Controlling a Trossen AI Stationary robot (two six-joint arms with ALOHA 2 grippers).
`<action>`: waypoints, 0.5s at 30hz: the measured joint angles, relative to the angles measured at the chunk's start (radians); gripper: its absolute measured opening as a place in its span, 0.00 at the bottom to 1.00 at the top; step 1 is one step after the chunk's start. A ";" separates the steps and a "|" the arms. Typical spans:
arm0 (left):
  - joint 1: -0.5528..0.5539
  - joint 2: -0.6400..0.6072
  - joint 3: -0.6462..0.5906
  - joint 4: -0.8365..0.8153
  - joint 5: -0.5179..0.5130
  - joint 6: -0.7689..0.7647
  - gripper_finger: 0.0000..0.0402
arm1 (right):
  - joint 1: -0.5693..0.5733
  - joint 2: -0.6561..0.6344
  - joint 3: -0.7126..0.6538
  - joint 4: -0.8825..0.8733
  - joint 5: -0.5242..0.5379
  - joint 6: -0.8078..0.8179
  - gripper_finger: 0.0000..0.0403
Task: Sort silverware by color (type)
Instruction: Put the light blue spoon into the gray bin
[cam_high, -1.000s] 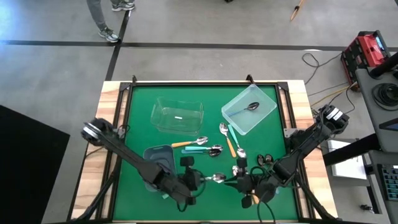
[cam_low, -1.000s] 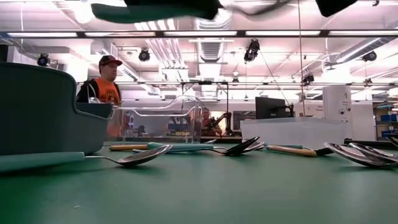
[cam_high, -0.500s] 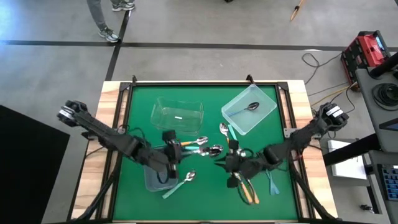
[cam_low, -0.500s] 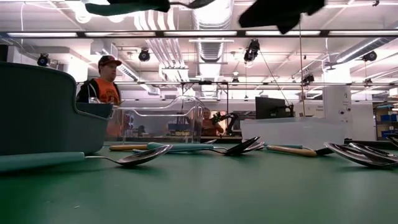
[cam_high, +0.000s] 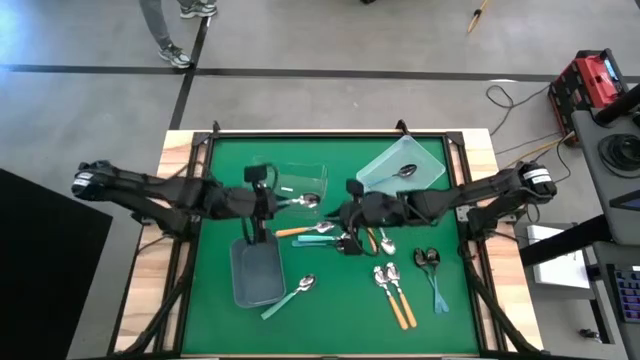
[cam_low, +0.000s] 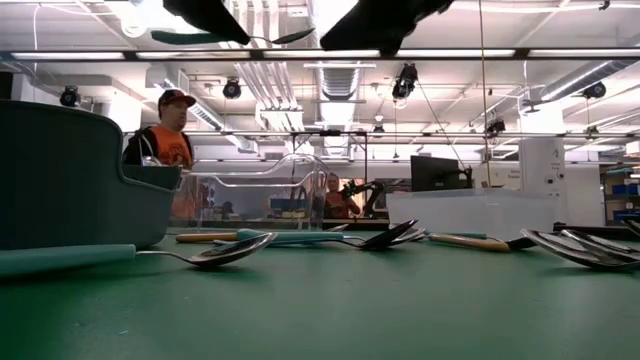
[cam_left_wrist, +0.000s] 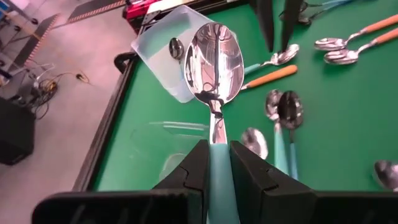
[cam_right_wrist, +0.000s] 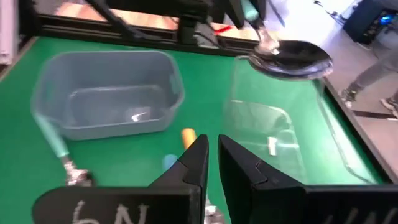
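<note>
Over clear bin's (cam_high: 262, 185) edge, left claw (cam_left_wrist: 216, 163), teal spoon (cam_left_wrist: 215, 62)

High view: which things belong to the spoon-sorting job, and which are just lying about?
Job: spoon held by left gripper; loose spoons on the mat; clear bin, pale blue bin, grey bin; right gripper, empty.
Lying about: red box, floor cables, person beyond the table.

A green table (cam_high: 330, 310) bears scattered spoons (cam_high: 392, 280) and three bins (cam_high: 258, 272).

There are 3 bins (cam_high: 237, 278) and about 11 spoons (cam_high: 291, 296), at least 3 orange-handled.
</note>
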 joint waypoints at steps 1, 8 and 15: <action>0.026 -0.008 -0.002 -0.001 0.013 0.023 0.07 | -0.014 0.000 0.000 -0.001 -0.009 -0.009 0.07; 0.183 -0.027 -0.033 -0.001 0.117 0.145 0.08 | -0.060 0.000 -0.003 -0.060 -0.016 -0.008 0.07; 0.294 -0.006 -0.042 -0.005 0.218 0.241 0.07 | -0.059 0.000 -0.005 -0.103 -0.016 -0.011 0.07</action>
